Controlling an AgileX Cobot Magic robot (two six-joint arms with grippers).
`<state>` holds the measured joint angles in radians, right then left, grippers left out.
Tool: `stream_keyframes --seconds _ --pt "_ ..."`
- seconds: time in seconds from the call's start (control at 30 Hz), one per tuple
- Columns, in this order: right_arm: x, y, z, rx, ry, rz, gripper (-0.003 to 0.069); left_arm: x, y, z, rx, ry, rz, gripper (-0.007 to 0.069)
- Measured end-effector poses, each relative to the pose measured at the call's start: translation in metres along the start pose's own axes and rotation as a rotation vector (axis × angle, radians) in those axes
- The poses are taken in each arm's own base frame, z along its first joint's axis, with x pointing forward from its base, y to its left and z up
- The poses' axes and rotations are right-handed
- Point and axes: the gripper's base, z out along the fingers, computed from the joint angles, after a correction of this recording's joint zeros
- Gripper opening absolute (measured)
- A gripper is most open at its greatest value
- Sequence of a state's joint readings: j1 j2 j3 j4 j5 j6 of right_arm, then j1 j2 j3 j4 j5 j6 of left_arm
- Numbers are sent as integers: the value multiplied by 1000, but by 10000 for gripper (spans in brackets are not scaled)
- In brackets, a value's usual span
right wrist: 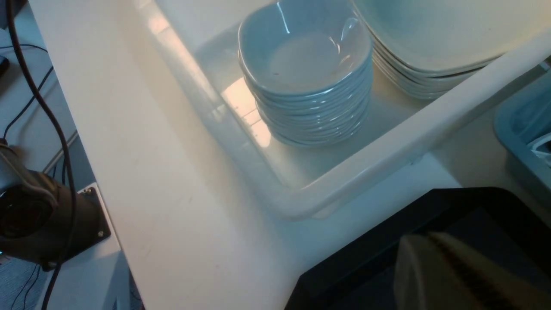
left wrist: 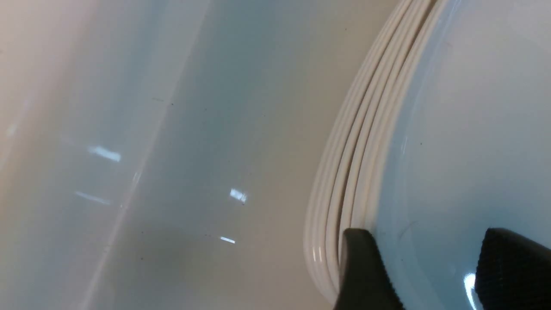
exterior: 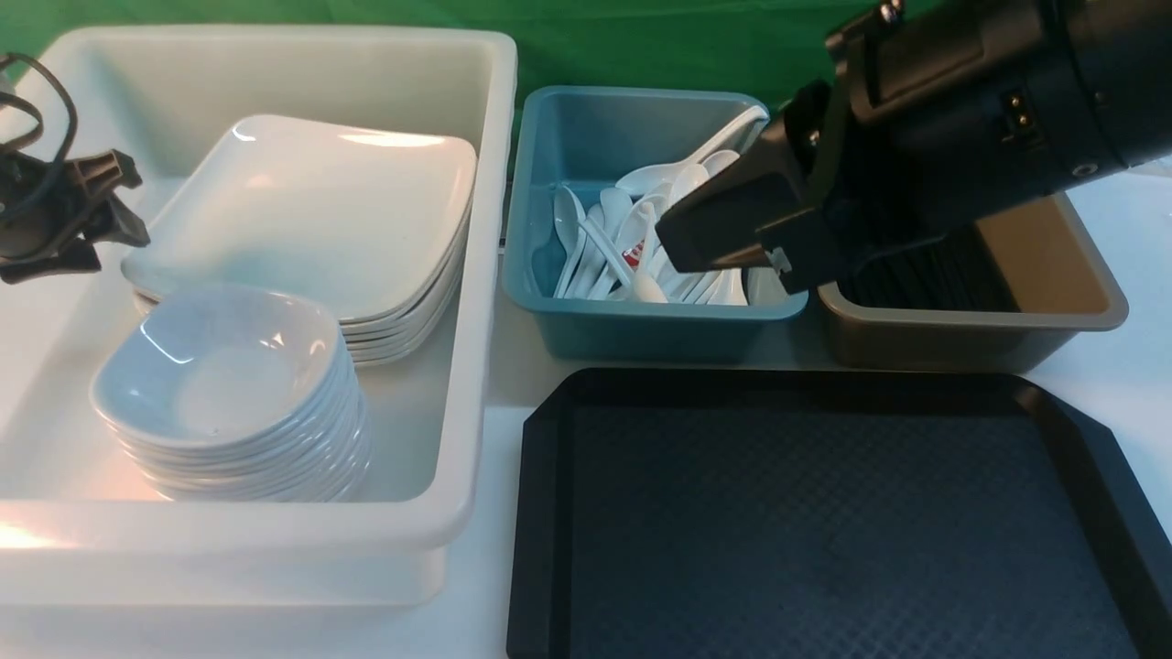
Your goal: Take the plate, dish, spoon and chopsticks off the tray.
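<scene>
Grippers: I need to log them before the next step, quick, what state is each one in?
Left gripper: open, its fingers straddling the rim of the top plate without clamping it.
Right gripper: shut, holding nothing.

Left gripper (exterior: 87, 224) cut off by front view's edge; in its wrist view only two finger (left wrist: 366, 275) tips show. Right arm (exterior: 916, 137) hides brown bin's (exterior: 1053, 320) contents; finger (right wrist: 452, 275) blurred.
</scene>
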<state>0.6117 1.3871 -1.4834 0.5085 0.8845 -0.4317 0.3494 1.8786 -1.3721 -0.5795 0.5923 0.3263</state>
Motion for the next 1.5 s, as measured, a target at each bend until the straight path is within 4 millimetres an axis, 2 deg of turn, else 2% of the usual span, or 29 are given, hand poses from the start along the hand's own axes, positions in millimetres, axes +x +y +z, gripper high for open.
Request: stream_keyframes --seconds 0.1,0.2,0.3,0.37,0.4,0.43,0.47,0.53,0.57,0.6,0.67,0.77,0.87,1.0,1.03,1.07,1.1,1.17,1.23,1.37,1.47,1.5 --pt "0 0 -1 2 2 1 20 -1 -2 -6 -1 -3 15 393" --pt "1 -1 -7 43 4 9 20 -5 -8 -20 8 -28 39 370" --pt "1 -1 -29 152 -23 1 20 -11 -26 -59 63 -86 96 234" --pt "-2 3 -51 224 -70 0 20 -13 -43 -89 147 -135 131 138" --pt "-3 2 -52 237 -69 -3 20 -14 -45 -92 166 -144 126 116" --pt "-5 5 -67 279 -106 -6 20 -14 -58 -112 236 -183 169 66" --pt "-7 7 -77 305 -133 -7 20 -13 -66 -126 285 -211 202 44" --pt "-10 16 -112 373 -232 -12 20 -8 -89 -168 424 -295 298 13" --pt "-11 18 -119 391 -256 -17 20 -6 -94 -181 445 -323 305 13" --pt "-10 28 -148 435 -345 -24 20 1 -110 -215 534 -394 343 6" --pt "-7 36 -174 479 -430 -32 20 13 -126 -251 605 -469 397 2" --pt "9 53 -217 543 -549 -44 20 36 -150 -293 676 -543 504 2" --pt "32 68 -252 578 -626 -16 20 70 -175 -327 754 -556 657 1" --pt "69 87 -286 591 -689 8 20 112 -193 -352 809 -498 847 1" --pt "73 89 -288 589 -695 12 20 117 -194 -354 819 -488 866 1" --pt "90 93 -293 587 -710 22 20 130 -194 -361 808 -460 911 1" --pt "94 95 -295 586 -718 23 20 131 -194 -362 806 -457 914 1" --pt "122 95 -288 591 -710 34 20 147 -185 -373 756 -446 933 1" --pt "140 93 -282 615 -718 22 20 156 -175 -376 723 -451 927 1" --pt "171 80 -247 635 -759 -3 20 181 -149 -379 699 -479 890 1" --pt "184 75 -225 613 -864 -51 20 200 -134 -367 697 -451 843 1" --pt "188 71 -212 602 -884 -66 20 210 -125 -361 697 -443 811 1"
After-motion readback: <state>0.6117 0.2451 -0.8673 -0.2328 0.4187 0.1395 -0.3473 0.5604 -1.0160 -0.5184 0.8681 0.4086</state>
